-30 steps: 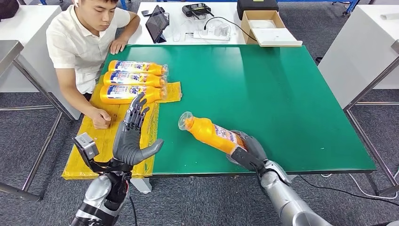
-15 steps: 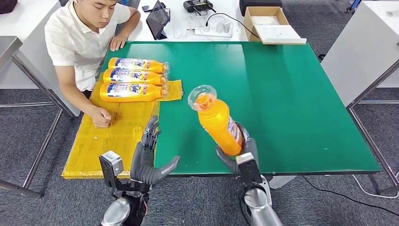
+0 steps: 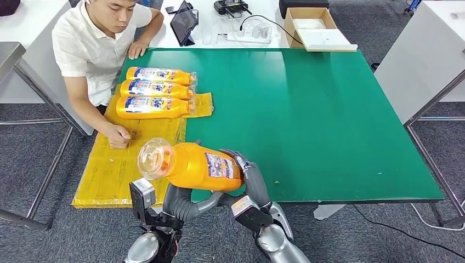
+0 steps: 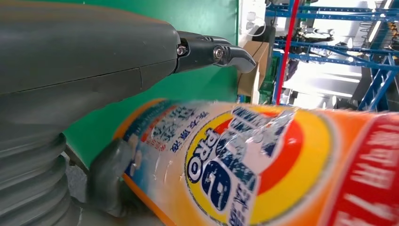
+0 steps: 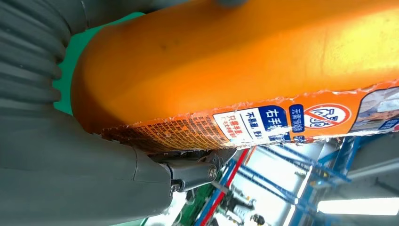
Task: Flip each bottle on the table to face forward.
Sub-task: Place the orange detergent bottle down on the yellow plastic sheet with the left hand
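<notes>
**Bottle swung across to my left side**

Since half a second ago my right hand (image 3: 249, 178) has carried the orange plastic bottle with the clear cap (image 3: 189, 164) from upright at lower centre of the head view to lying nearly level, cap pointing left, above the table's front edge. My right fingers wrap its base end and grip it. My left hand (image 3: 183, 203) sits beneath the bottle's body at the lower left of centre, thumb stretched out under it; I cannot tell whether it grips. In the left wrist view the blue, white and red label (image 4: 226, 160) shows close.

Three more orange bottles (image 3: 156, 90) lie side by side on the yellow sheet (image 3: 118, 164) at the upper left of the green table (image 3: 329, 120). A person in a white shirt (image 3: 88, 52) sits at the upper left, one fist resting on the sheet.
</notes>
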`<state>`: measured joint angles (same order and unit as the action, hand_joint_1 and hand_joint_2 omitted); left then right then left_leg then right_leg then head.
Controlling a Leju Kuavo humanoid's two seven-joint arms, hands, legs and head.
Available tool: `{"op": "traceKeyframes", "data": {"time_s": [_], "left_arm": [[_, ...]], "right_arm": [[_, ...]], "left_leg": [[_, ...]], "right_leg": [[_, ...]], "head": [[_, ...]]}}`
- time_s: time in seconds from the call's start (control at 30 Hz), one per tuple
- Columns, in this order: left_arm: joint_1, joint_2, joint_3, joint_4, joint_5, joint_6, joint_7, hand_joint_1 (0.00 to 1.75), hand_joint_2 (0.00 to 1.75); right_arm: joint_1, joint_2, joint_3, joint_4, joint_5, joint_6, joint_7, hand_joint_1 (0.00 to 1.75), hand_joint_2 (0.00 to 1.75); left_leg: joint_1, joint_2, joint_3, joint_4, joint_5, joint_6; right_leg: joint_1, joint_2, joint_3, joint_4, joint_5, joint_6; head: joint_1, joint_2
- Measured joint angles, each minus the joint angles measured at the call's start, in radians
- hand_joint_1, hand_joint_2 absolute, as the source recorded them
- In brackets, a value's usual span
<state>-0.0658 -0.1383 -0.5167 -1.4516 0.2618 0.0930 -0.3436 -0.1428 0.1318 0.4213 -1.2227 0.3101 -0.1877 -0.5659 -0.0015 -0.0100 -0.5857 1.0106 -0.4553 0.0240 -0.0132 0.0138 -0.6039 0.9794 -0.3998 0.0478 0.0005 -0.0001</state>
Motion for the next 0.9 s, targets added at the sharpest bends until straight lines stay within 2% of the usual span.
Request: {"op": "traceKeyframes", "data": {"time_s": [0.2,0.23,0.33,0.37,0.47,0.5,0.6,0.63,0.73,0.87,0.9], "left_arm": [[-0.009,-0.009,0.001,0.010,0.072,-0.031,-0.006,0.00,1.75],[-0.009,-0.011,0.001,0.010,0.087,-0.040,-0.008,0.12,1.75],[-0.005,-0.013,0.006,0.010,0.131,-0.067,-0.009,1.41,1.75],[-0.003,-0.013,0.008,0.010,0.140,-0.073,-0.010,1.73,1.75],[0.006,-0.014,0.019,0.010,0.155,-0.073,-0.017,1.75,1.75],[0.010,-0.014,0.022,0.010,0.160,-0.070,-0.020,1.75,1.75],[0.024,-0.016,0.032,0.009,0.179,-0.061,-0.028,1.75,1.75],[0.028,-0.017,0.036,0.008,0.188,-0.060,-0.030,1.75,1.75],[0.034,-0.018,0.047,0.002,0.211,-0.061,-0.031,1.75,1.75],[0.047,-0.018,0.060,-0.007,0.254,-0.075,-0.014,1.75,1.75],[0.050,-0.018,0.063,-0.008,0.270,-0.083,-0.006,1.75,1.75]], "right_arm": [[-0.027,0.002,0.080,0.051,0.022,0.026,0.001,1.75,1.75],[-0.031,0.003,0.090,0.063,0.022,0.028,0.002,1.75,1.75],[-0.050,0.005,0.112,0.098,0.019,0.030,0.002,1.75,1.75],[-0.056,0.006,0.116,0.109,0.018,0.030,0.002,1.75,1.75],[-0.071,0.011,0.128,0.143,0.014,0.030,0.000,1.73,1.75],[-0.073,0.013,0.131,0.151,0.014,0.031,-0.001,1.62,1.75],[-0.074,0.017,0.142,0.177,0.013,0.030,-0.002,0.33,1.75],[-0.072,0.018,0.147,0.186,0.014,0.029,-0.002,0.00,1.75],[-0.059,0.018,0.159,0.207,0.022,0.018,-0.003,0.00,1.75],[-0.040,0.018,0.169,0.221,0.033,-0.008,-0.013,0.00,0.00],[-0.036,0.018,0.170,0.223,0.034,-0.014,-0.017,0.00,0.00]], "left_leg": [[0.000,0.000,0.000,0.000,0.000,0.000],[0.000,0.000,0.000,0.000,0.000,0.000],[0.000,0.000,0.000,0.000,0.000,0.000],[0.000,0.000,0.000,0.000,0.000,0.000],[0.000,0.000,0.000,0.000,0.000,0.000],[0.000,0.001,0.000,0.000,0.000,0.000],[0.000,0.001,0.000,0.000,0.000,0.000],[0.000,0.001,0.000,0.000,0.000,0.000],[0.000,0.001,-0.001,0.000,0.000,0.000],[0.000,0.001,-0.001,0.000,0.000,0.000],[0.000,0.001,-0.001,0.000,0.000,0.000]], "right_leg": [[0.000,0.000,0.000,0.000,0.000,0.000],[0.000,0.000,0.000,0.000,0.000,0.000],[0.000,0.000,0.000,0.000,0.000,0.000],[0.000,0.000,0.000,0.000,0.000,0.000],[0.000,0.000,-0.001,0.000,0.000,0.000],[0.000,0.000,-0.001,0.000,0.000,0.000],[0.000,0.000,-0.001,0.000,0.000,0.000],[0.000,0.000,-0.001,0.000,0.000,0.000],[0.000,0.000,-0.002,0.000,0.000,0.000],[0.000,0.000,-0.002,0.000,0.000,0.000],[0.000,0.000,-0.002,0.000,0.000,0.000]], "head": [[0.000,0.000],[0.000,0.000],[0.000,0.000],[0.000,0.000],[0.000,0.000],[0.000,0.000],[0.000,0.000],[0.000,0.000],[0.000,0.000],[0.000,0.000],[0.000,0.000]]}}
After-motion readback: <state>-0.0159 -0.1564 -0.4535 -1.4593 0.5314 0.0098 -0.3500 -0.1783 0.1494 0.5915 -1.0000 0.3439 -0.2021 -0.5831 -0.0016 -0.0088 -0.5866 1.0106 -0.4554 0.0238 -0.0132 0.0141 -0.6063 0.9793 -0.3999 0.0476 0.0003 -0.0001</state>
